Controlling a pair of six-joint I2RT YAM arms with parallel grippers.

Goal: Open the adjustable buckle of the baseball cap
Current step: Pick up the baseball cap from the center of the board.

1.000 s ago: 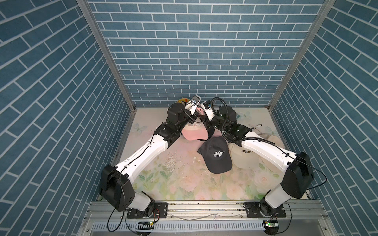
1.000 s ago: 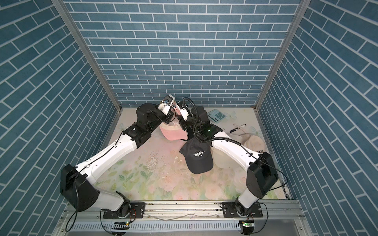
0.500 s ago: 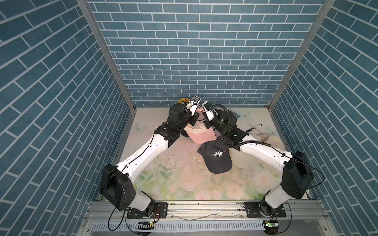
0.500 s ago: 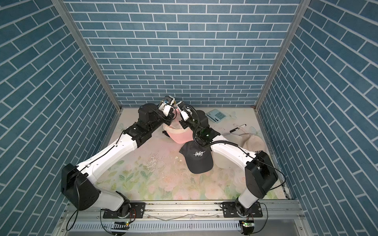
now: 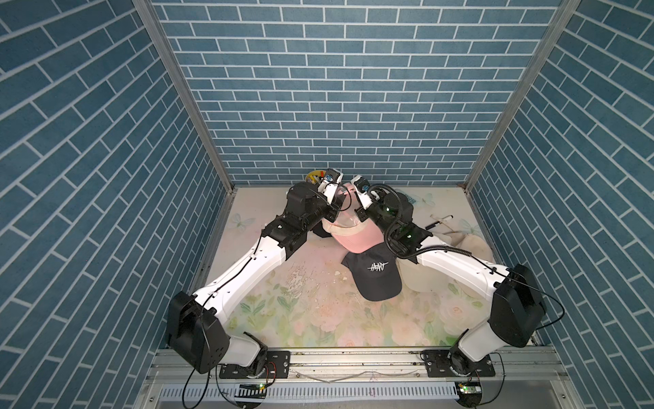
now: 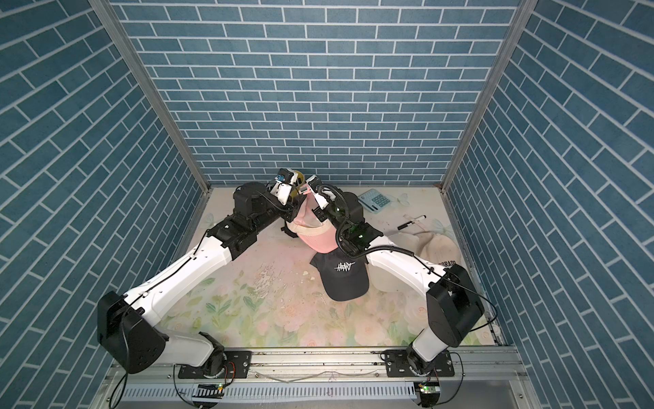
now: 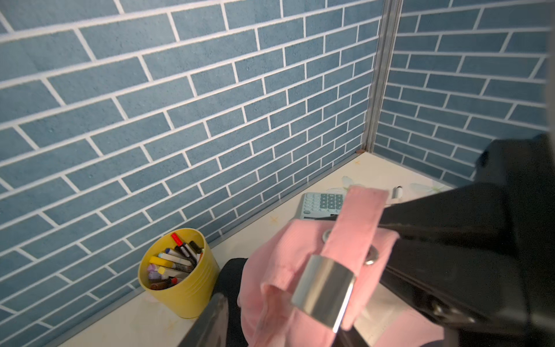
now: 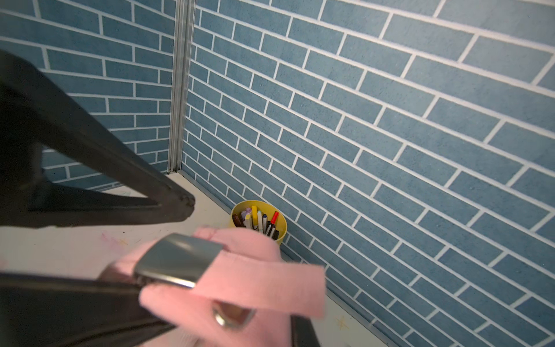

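Pincers meet at the raised back of the pink cap [image 5: 354,239], which hangs between them over the far end of the desk [image 5: 300,301]. Its opening is turned upward and its brim is close to the black cap [image 5: 377,279] lying below the right arm. The left pincer [image 8: 168,240] stands parted, with its dark fingers [image 8: 90,156] spread to either side of the metal buckle [image 7: 322,288]; neither is seen pressing on it. The right pincer [image 7: 390,237] is closed tight on the pink fabric just beside the buckle, next to a metal eyelet. The strap [image 7: 357,216] runs through the buckle, and its free end sticks out away from the left pincer. Beyond both pincers, against the back wall, stands a yellow pot [image 7: 180,276] of markers. Behind the right pincer lie a calculator [image 7: 318,204] and a loose marker [image 6: 412,221]. A beige cap [image 6: 439,248] rests beside the right arm, well apart from either pincer.
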